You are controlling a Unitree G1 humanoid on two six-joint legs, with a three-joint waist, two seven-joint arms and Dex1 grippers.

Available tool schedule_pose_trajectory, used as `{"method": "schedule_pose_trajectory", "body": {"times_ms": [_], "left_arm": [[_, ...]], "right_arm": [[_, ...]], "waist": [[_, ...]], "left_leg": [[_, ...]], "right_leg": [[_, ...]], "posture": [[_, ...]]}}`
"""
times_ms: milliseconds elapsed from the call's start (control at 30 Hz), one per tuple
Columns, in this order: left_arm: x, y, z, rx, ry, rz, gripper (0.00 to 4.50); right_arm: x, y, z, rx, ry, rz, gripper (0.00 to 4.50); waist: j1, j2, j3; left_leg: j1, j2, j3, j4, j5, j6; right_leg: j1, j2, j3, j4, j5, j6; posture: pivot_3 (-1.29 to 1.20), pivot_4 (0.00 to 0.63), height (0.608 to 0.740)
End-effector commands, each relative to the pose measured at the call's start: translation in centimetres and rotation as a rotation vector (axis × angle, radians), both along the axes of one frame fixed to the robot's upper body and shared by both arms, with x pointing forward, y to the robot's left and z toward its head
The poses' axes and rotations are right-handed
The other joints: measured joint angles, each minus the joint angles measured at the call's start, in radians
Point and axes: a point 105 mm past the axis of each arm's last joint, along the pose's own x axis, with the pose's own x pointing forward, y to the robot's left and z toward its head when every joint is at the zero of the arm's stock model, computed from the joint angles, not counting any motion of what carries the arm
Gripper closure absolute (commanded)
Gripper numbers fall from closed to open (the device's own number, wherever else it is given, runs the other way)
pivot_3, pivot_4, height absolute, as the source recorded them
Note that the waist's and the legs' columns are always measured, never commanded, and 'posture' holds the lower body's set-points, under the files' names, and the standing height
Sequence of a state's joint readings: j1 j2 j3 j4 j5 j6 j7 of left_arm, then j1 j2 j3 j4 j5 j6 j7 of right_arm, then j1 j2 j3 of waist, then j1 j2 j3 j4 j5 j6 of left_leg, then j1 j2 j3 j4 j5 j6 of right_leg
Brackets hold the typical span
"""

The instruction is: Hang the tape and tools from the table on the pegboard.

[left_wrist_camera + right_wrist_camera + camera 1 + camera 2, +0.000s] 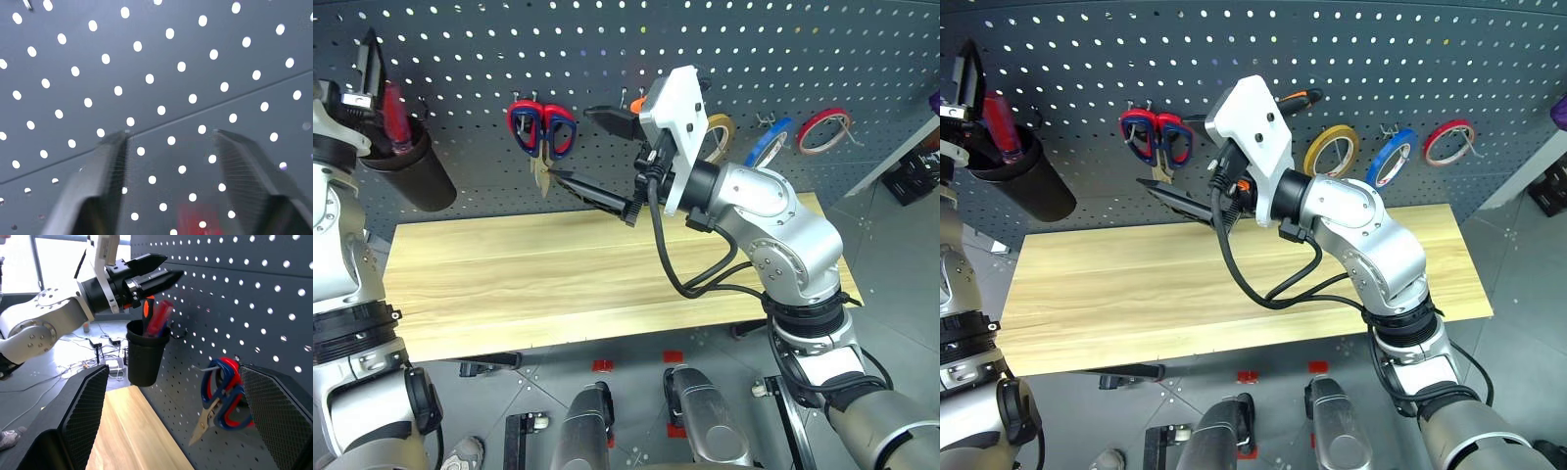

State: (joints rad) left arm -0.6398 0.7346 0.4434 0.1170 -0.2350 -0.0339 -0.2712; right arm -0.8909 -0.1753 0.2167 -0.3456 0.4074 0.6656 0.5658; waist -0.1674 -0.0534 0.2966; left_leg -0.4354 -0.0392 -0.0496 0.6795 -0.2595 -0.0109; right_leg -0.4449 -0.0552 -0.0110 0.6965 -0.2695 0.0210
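Note:
The pegboard (460, 39) stands behind the table (509, 284). A black cup (411, 171) hangs at its left with a red-handled screwdriver (164, 313) and an orange-handled one (148, 313) standing in it. My left gripper (173, 265) is just above the cup, pointing up along the board, open and empty. The blue tape (769, 142) hangs on a hook at the right. My right gripper (570, 143) is open and empty close to the board, by the hanging red-and-blue scissors (543, 127). An orange-and-black handle (1298, 98) shows behind my right wrist.
A yellow tape roll (1332, 150) and a red tape roll (822, 129) hang either side of the blue one. The wooden top of the table carries nothing. Black stands and red floor marks lie under the table's front edge.

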Motion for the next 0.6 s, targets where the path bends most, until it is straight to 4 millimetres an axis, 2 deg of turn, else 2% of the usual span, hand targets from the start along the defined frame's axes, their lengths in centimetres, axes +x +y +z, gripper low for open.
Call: {"method": "schedule_pose_trajectory", "body": {"times_ms": [33,133,267,333,433,500,600], "left_arm": [[-1.9,0.0,1.5,-0.026,-0.076,0.025,0.42],[-2.4,-1.3,1.3,-0.081,-0.037,0.019,0.42],[-2.7,-5.2,-0.9,-0.157,0.104,-0.058,0.42],[-2.9,-7.2,-3.0,-0.155,0.227,-0.138,0.42],[-3.9,-8.4,-6.6,-0.149,0.373,-0.164,0.42],[-4.6,-8.7,-9.0,-0.208,0.456,-0.188,0.42],[-5.3,-7.7,-12.7,-0.282,0.533,-0.148,0.42]], "right_arm": [[-1.1,-0.2,1.1,0.037,-0.056,0.023,0.0],[-0.8,-1.1,0.8,0.051,-0.035,-0.003,0.0],[-0.1,-3.3,-0.9,0.073,0.038,-0.074,0.0],[-0.1,-4.2,-2.0,0.085,0.073,-0.101,0.0],[-0.3,-5.3,-4.4,0.094,0.131,-0.145,0.0],[0.0,-6.1,-6.3,0.091,0.162,-0.199,0.0],[1.0,-7.6,-9.2,0.091,0.188,-0.306,0.0]], "waist": [[-0.001,0.0,-0.006],[-0.002,0.0,-0.01],[0.001,0.0,-0.027],[0.0,0.001,-0.037],[-0.002,0.006,-0.052],[-0.001,0.01,-0.061],[0.002,0.015,-0.077]], "left_leg": [[0.0,0.0,0.0,0.0,0.0,0.0],[0.0,0.0,0.0,0.0,0.0,0.0],[0.0,-0.001,-0.002,0.0,0.0,0.0],[0.0,-0.001,-0.002,0.0,0.0,0.0],[0.002,-0.001,-0.001,-0.001,0.0,0.0],[0.003,-0.001,-0.001,-0.002,0.0,0.0],[0.003,-0.001,0.0,-0.002,-0.001,0.001]], "right_leg": [[0.0,0.0,0.0,0.0,0.0,0.0],[0.0,0.0,0.0,0.0,0.0,0.0],[0.002,0.0,0.001,0.001,0.0,0.0],[0.003,0.0,0.001,0.001,0.0,0.0],[0.003,0.0,0.002,0.001,0.0,0.0],[0.003,0.001,0.002,0.001,0.0,0.0],[0.004,0.001,0.003,0.001,0.0,0.0]], "posture": [[-0.27,0.199,0.74],[-0.27,0.194,0.74],[-0.24,0.183,0.74],[-0.23,0.18,0.74],[-0.22,0.171,0.74],[-0.21,0.164,0.74],[-0.21,0.158,0.74]]}}
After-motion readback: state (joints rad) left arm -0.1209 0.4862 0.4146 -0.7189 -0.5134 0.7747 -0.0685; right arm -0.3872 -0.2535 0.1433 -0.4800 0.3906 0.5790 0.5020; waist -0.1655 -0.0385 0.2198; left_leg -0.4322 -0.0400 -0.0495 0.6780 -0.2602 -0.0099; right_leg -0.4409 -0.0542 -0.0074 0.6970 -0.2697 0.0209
